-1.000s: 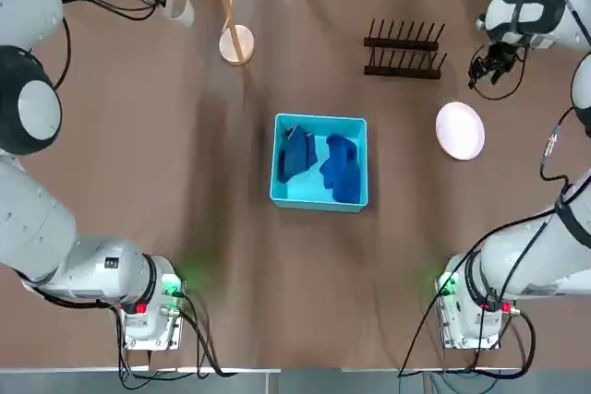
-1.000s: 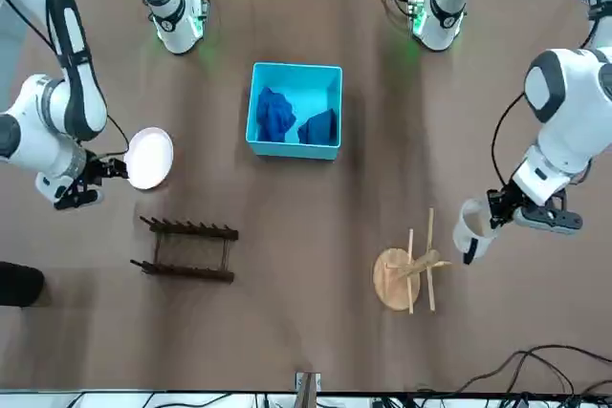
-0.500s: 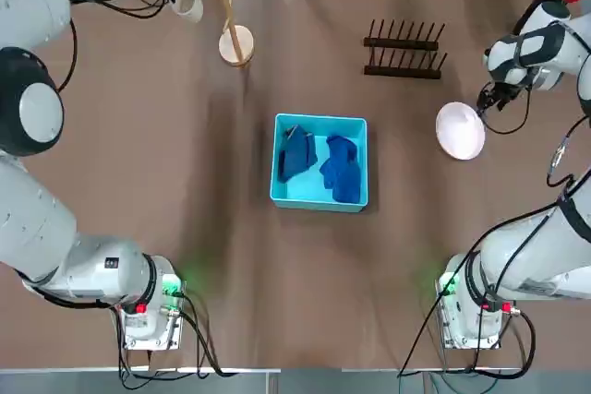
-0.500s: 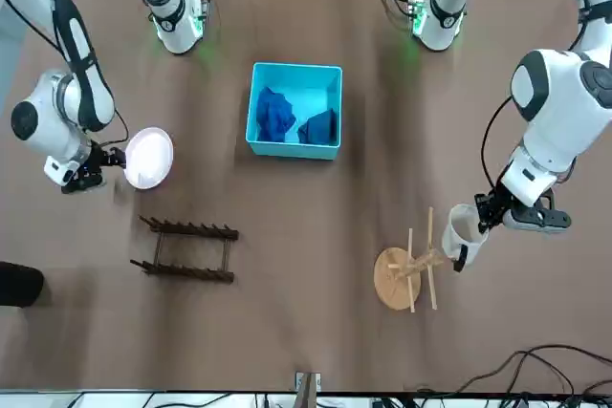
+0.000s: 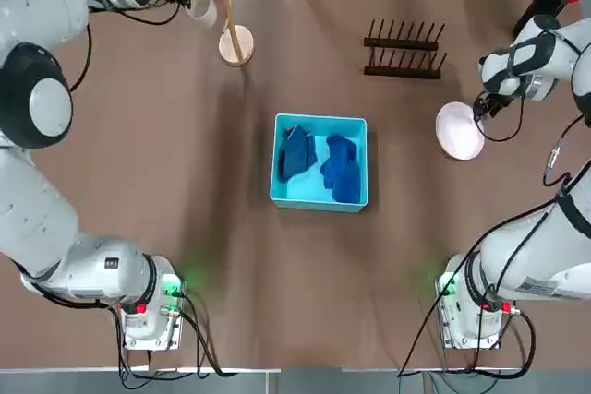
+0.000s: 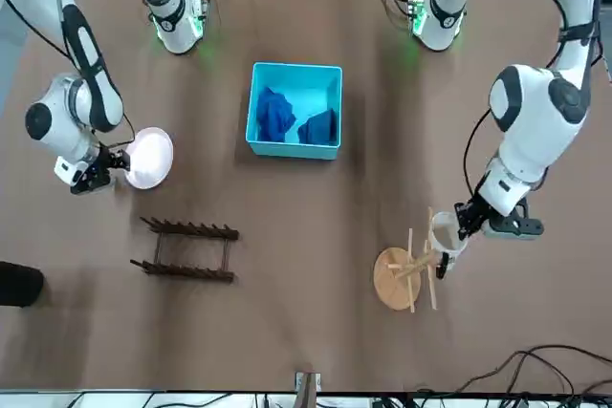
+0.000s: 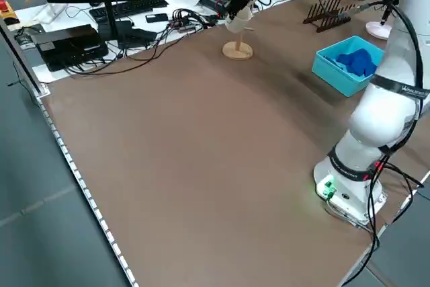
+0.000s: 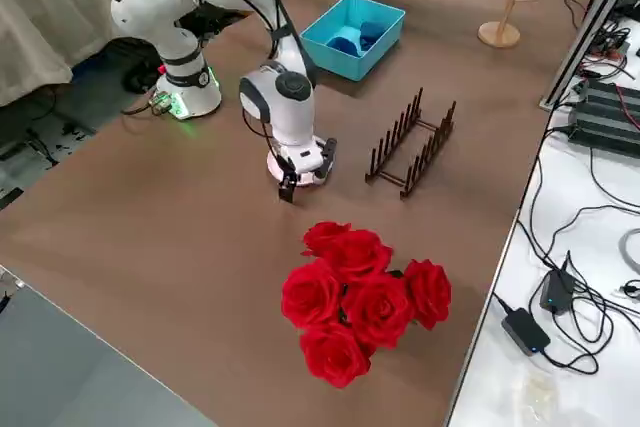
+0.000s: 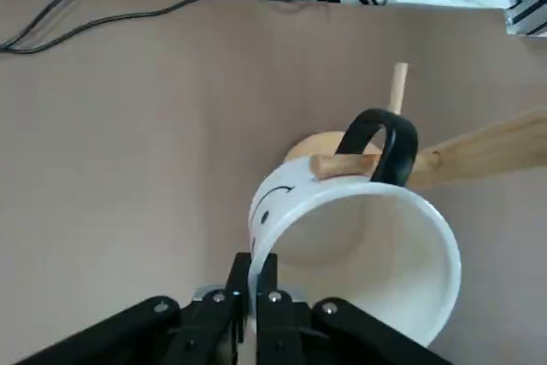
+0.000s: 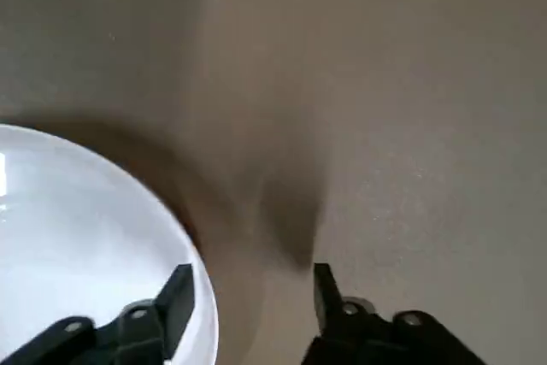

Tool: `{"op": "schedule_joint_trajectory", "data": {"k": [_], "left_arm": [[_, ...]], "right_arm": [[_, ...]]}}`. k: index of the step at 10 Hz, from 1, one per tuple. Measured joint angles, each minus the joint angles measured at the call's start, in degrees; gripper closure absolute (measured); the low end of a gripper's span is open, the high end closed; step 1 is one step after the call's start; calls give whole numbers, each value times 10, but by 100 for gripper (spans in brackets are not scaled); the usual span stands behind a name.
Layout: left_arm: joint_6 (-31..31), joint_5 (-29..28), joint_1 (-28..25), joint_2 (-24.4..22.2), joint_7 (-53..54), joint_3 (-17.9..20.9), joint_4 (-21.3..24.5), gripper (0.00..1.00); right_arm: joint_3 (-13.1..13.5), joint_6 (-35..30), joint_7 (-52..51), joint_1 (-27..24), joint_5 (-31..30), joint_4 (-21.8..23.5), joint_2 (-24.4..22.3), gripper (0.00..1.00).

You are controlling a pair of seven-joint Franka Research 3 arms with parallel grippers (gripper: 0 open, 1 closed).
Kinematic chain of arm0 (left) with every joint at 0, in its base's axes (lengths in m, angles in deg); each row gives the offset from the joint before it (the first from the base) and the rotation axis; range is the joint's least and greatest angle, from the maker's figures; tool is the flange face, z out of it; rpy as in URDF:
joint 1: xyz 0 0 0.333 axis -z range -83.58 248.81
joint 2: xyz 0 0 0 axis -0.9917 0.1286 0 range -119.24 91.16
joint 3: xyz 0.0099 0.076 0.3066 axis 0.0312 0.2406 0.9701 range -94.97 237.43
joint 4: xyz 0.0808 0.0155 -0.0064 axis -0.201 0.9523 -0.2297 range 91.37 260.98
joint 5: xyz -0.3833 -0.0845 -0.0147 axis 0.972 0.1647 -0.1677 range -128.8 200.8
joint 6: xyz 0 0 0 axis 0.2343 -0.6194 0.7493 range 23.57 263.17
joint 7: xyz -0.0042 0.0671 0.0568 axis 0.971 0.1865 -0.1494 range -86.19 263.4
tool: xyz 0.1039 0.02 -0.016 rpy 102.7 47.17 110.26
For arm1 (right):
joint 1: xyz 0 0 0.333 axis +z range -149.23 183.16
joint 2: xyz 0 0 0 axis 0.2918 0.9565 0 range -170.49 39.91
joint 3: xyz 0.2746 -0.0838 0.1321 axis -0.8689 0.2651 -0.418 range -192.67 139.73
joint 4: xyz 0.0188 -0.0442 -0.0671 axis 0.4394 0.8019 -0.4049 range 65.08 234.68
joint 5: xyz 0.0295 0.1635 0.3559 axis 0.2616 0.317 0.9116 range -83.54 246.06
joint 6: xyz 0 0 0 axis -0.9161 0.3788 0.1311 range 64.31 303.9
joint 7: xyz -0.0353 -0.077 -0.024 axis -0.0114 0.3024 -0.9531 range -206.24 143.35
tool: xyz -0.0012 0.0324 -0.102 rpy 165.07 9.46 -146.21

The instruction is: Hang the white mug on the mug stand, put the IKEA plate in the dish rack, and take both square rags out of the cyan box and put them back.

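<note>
1 white mug (image 9: 359,254), black handle, smiley print, rim pinched by left tool (image 9: 255,284); right tool (image 10: 252,292) wide astride plate (image 10: 77,237) edge

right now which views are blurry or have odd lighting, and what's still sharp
Right wrist view: motion-smeared, the IKEA plate rim soft, a dark shadow on the table beside it. Left wrist view: crisp on the white mug and the mug stand. Top view: green glow by both arm bases.

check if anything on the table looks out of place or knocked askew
Nothing looks spilled, tipped or damaged. The one stray item is a bunch of red roses standing in a black vase at the table's edge beyond the dish rack. The white mug is tilted, but only because the left gripper holds it at the mug stand.
</note>
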Motion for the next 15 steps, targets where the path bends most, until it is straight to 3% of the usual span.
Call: {"op": "schedule_joint_trajectory", "data": {"k": [4,6,8,10,11,13,15], "left_arm": [[4,0,1,20,-34,-16,-13,91],[4,0,1,22,-45,-20,-18,80],[-4,0,-2,17,-46,-19,-26,51],[-81,0,-7,-18,-30,-8,-40,19],[-143,0,-8,-47,-8,3,-43,7],[-272,0,-8,-106,20,12,-44,2],[-376,0,8,-156,27,-9,-41,0]], "right_arm": [[-3,5,0,7,0,0,4,68],[-3,5,0,7,0,0,4,78],[-4,-7,-1,12,-1,-2,-2,93],[-3,-36,-2,18,-5,-11,-7,97],[-3,-67,-2,20,-12,-23,-12,97],[-3,-207,-2,21,-44,-80,-43,97],[-3,-379,-2,21,-68,-165,-71,97]]}}
